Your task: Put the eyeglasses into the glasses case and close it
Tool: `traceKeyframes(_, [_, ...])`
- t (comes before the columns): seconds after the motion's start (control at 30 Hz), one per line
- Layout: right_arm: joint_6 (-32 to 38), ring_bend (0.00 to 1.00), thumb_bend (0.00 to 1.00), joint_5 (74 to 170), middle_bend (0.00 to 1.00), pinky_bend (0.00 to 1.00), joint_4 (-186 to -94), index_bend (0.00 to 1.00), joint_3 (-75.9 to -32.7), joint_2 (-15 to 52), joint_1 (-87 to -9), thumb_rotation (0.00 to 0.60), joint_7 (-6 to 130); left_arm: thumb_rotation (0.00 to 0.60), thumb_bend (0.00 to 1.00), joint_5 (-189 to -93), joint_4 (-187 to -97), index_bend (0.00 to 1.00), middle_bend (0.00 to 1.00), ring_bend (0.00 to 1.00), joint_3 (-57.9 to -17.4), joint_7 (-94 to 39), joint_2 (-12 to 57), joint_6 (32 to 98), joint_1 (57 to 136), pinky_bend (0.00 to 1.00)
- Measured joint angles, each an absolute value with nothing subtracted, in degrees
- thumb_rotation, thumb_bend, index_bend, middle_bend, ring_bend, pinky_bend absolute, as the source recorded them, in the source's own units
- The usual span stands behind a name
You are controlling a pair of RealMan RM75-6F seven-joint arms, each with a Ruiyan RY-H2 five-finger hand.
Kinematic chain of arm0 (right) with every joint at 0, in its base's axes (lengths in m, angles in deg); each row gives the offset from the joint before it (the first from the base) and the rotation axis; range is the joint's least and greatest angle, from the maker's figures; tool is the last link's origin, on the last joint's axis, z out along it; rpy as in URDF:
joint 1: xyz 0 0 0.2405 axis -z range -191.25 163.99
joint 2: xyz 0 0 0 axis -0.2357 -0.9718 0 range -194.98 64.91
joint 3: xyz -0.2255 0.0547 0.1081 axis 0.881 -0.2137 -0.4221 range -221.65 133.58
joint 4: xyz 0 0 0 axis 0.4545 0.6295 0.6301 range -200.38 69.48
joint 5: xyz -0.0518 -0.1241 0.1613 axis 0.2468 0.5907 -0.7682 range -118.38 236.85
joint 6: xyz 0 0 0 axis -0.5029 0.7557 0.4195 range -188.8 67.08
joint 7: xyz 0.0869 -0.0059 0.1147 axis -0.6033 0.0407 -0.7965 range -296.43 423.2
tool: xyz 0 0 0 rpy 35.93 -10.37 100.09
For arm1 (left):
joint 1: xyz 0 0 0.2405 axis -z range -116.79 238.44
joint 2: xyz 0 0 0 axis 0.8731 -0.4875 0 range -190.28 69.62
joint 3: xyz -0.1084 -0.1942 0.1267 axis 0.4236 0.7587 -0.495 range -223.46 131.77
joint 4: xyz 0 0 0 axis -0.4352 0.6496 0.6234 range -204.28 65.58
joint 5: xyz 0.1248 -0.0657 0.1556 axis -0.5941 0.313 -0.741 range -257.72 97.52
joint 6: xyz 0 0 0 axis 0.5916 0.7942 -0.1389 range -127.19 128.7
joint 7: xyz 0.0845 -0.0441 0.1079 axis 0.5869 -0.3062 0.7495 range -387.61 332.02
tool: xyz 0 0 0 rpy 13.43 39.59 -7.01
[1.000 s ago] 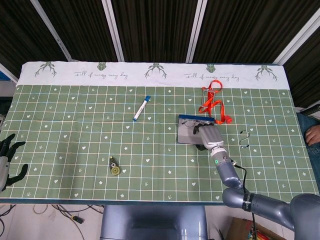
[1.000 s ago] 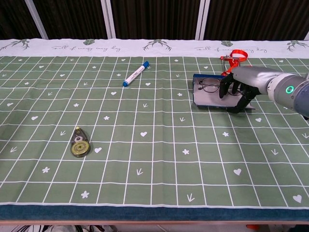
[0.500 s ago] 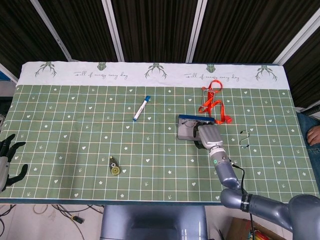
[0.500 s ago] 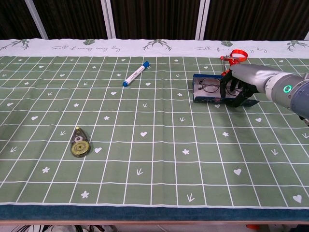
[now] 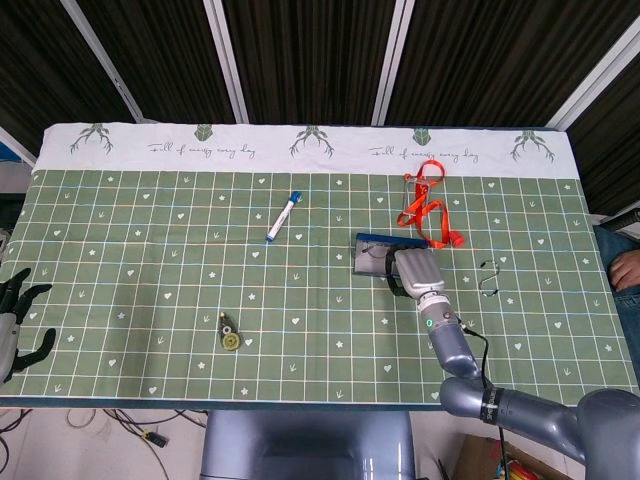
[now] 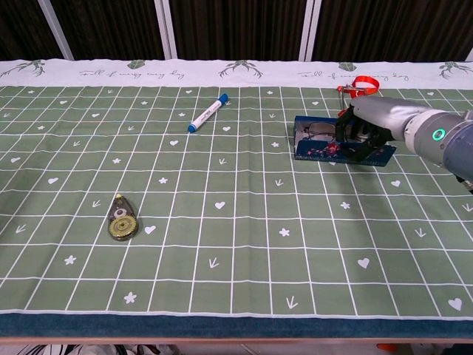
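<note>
Eyeglasses (image 6: 316,136): lying inside glasses case (image 6: 310,152), half open, far right of bench (image 6: 222,244). Right hand (image 6: 360,127): fingers curled over case lid, tipping it up. Left hand (image 5: 12,315): at bench's left edge, fingers apart, empty. Also present: marker (image 6: 208,112), orange lanyard (image 5: 428,208), tape dispenser (image 6: 122,218).

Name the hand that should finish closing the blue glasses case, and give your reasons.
Right. The right hand is already on the blue glasses case, lifting its lid over the eyeglasses. The left hand hangs open off the table's far left edge.
</note>
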State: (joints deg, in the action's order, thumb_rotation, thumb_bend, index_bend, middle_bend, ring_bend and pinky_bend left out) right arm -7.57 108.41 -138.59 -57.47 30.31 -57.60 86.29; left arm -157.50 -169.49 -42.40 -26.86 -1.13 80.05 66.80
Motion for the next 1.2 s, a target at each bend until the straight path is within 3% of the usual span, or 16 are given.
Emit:
traceKeyframes(0.23, [-7.57, 0.3, 0.42, 108.49, 0.28, 0.25, -139.84, 0.57, -57.56, 29.97, -57.74, 0.6, 86.69, 0.6, 0.39, -157.47, -169.52, 0.2, 0.0, 0.0, -42.44, -26.58, -1.13, 80.03, 66.81, 0.0])
traceKeyframes(0.53, [-7.22, 0.3, 0.4, 107.84, 0.28, 0.25, -141.41, 0.57, -57.63, 29.7, -57.98, 0.6, 87.78, 0.6, 0.4, -157.3, -169.61, 0.2, 0.0, 0.0, -42.45, -26.4, -1.19, 79.88, 66.86, 0.0])
traceKeyframes(1.2, [-5.9, 0.3, 0.49, 106.0, 0.28, 0.25, -142.12, 0.57, -58.1, 30.04, -58.13, 0.6, 89.12, 0.6, 0.4, -157.23, -169.66, 0.21, 0.0, 0.0, -42.49, -26.16, -1.2, 79.86, 66.89, 0.0])
